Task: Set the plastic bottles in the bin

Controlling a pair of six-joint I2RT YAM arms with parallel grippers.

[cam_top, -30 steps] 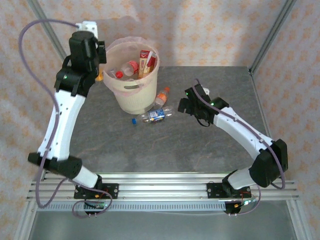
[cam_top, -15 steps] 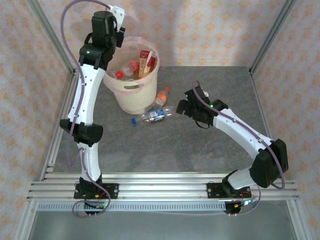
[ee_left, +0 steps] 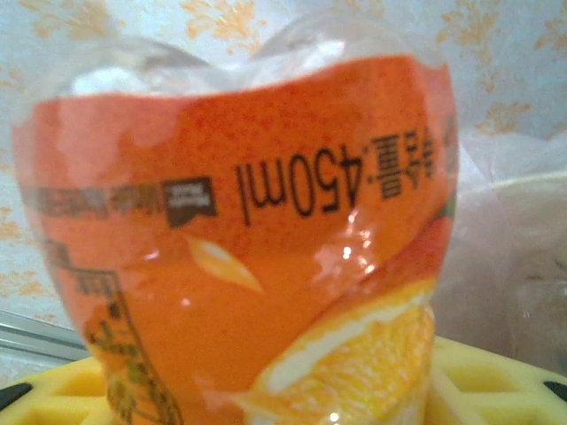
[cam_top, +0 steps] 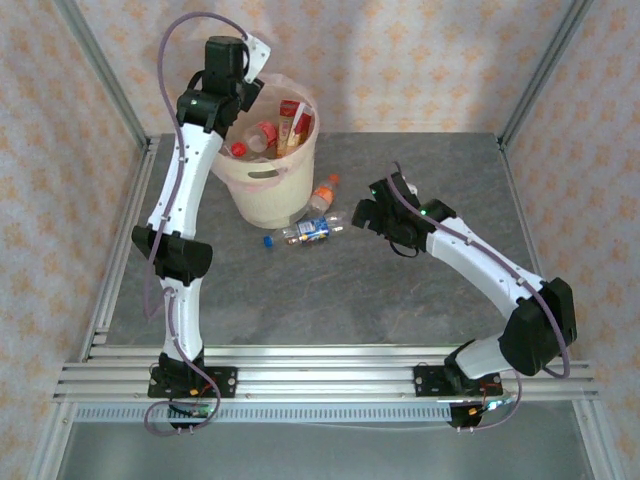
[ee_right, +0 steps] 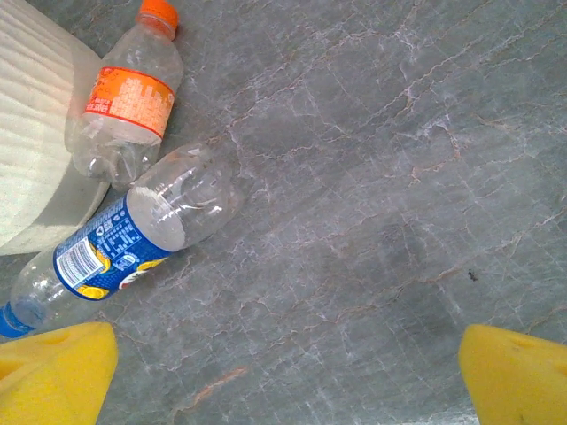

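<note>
My left gripper (cam_top: 240, 88) hangs over the left rim of the bin (cam_top: 268, 190), a pale round bucket with several plastic bottles inside (cam_top: 266, 134). In the left wrist view an orange-labelled bottle (ee_left: 239, 221) stands between the yellow pads (ee_left: 53, 390), and the gripper (ee_left: 275, 394) is opening. Two more bottles lie on the table beside the bin. One has an orange cap (cam_top: 322, 193) (ee_right: 124, 97) and the other a blue label (cam_top: 308, 231) (ee_right: 124, 239). Just right of them my right gripper (cam_top: 366, 214) (ee_right: 283, 381) is open over bare table.
A blue cap (cam_top: 268, 241) is on the left end of the blue-labelled bottle. The grey stone-patterned table (cam_top: 400, 290) is bare to the right and front. Metal frame posts (cam_top: 540, 75) and patterned walls close in the back and sides. The bin wall (ee_right: 35, 133) is at the right wrist view's left edge.
My left arm has swung from the bin's left side over its rim, carrying the orange-labelled bottle. The right arm has hardly moved.
</note>
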